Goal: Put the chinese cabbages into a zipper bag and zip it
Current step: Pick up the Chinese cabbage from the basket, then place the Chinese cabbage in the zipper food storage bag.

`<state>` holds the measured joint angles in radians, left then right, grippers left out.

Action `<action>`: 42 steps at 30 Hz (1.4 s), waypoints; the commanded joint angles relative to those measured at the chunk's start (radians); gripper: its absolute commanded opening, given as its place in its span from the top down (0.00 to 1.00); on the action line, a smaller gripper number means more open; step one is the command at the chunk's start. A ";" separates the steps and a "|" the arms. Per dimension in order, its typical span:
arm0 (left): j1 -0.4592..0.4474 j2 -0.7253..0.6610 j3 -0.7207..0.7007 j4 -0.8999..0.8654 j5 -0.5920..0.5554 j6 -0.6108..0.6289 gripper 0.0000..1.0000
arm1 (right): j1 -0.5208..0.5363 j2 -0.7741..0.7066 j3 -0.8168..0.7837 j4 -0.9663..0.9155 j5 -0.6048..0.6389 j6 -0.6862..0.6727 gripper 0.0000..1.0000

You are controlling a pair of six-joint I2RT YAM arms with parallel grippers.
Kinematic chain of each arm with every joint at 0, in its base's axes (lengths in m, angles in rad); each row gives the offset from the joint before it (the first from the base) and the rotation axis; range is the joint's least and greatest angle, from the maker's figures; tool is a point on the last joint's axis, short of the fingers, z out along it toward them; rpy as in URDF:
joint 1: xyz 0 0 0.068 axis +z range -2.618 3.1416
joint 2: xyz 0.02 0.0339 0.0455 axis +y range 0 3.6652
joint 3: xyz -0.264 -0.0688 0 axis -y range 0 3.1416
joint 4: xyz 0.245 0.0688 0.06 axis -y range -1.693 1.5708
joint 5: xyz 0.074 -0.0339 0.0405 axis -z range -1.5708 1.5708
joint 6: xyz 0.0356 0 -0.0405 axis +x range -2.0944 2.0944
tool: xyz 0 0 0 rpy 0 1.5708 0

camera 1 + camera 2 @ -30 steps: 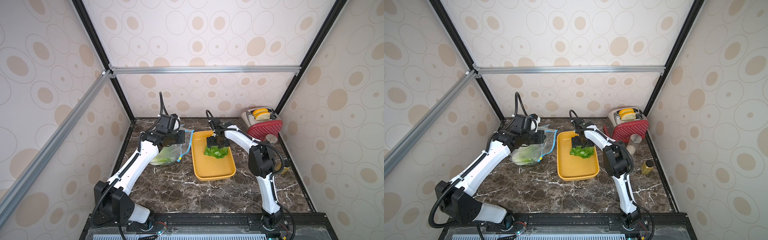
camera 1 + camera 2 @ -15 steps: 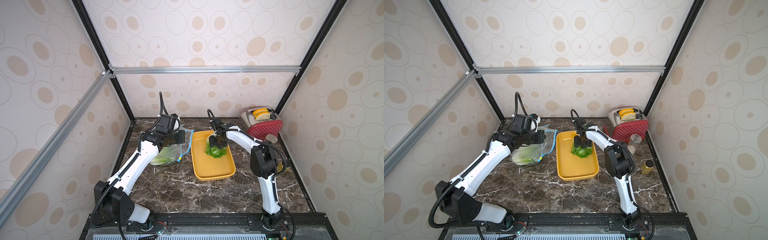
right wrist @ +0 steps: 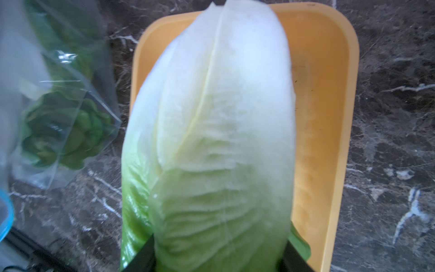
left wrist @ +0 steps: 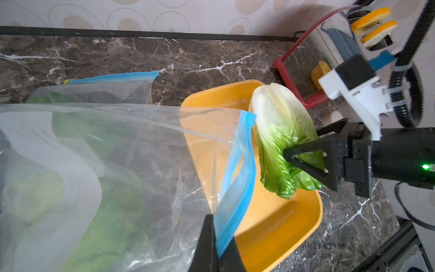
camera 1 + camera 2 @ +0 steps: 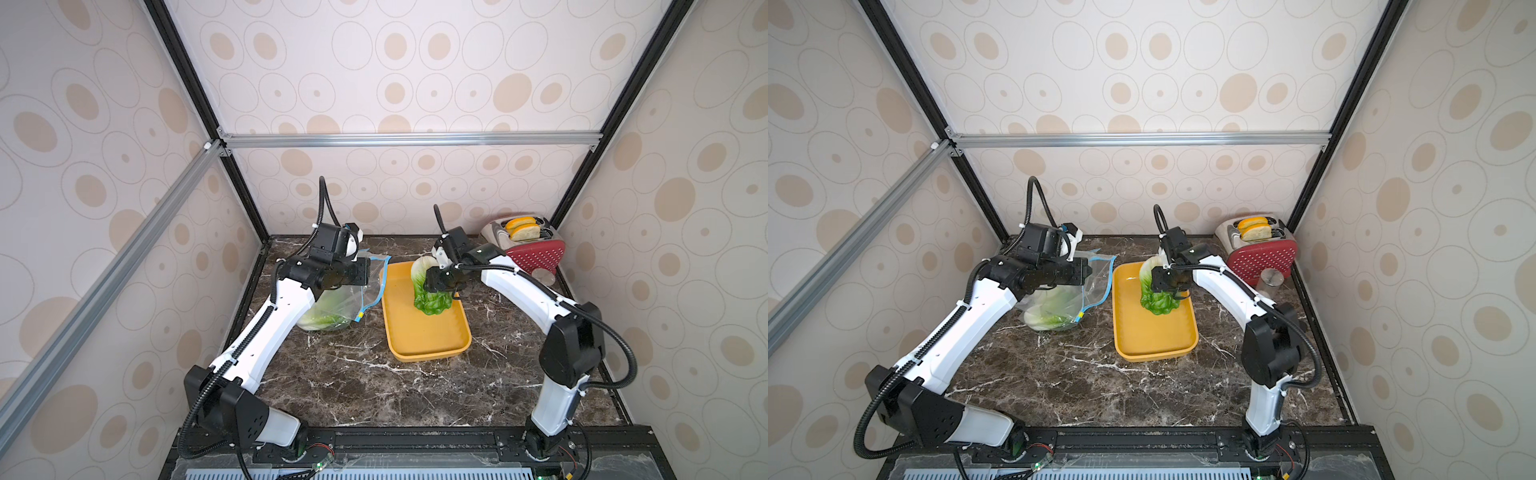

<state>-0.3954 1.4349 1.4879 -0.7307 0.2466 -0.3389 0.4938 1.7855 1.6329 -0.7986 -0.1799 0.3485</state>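
In both top views the right gripper (image 5: 437, 283) stands over the back half of the yellow tray (image 5: 428, 347), clamped on a cabbage (image 5: 430, 301). The cabbage's white base points up and toward the back wall, and its green leaves hang toward the tray floor. The wrist masks the jaws. The left gripper (image 5: 368, 272) is at the raised mouth of the bag (image 5: 1059, 307), which lies on the table (image 5: 353, 386) left of the tray with bagged cabbages (image 5: 1050, 318) inside. Its grip cannot be made out here. A toaster (image 5: 525, 243) sits in the back right corner.

The left wrist view fills that gap. The left gripper is pinched tight on the bag's blue zipper strip (image 4: 237, 179), holding the mouth open toward the tray. The right gripper squeezes the cabbage's leafy half, with the base uppermost and the long axis steeply tilted. Whether the leaf tips touch the tray is unclear.

The right wrist view is blurred. It shows the cabbage lengthwise, base away from the camera, with a black finger on each side. The bagged cabbages lie beside it, their number unclear.
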 commanded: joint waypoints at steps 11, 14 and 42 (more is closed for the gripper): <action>-0.005 -0.010 0.112 -0.072 0.132 0.101 1.00 | -0.003 -0.346 -0.056 0.021 -0.491 -0.061 0.45; -0.015 -0.009 0.116 -0.072 0.137 0.092 1.00 | 0.031 -0.340 -0.041 0.050 -0.529 -0.041 0.45; -0.037 0.013 0.242 -0.129 0.109 0.096 1.00 | 0.097 -0.143 -0.064 0.123 -0.527 -0.035 0.49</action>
<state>-0.4274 1.4422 1.6829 -0.8394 0.3252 -0.2840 0.5694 1.6260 1.5314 -0.6182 -0.7261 0.3595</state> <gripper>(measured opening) 0.047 0.517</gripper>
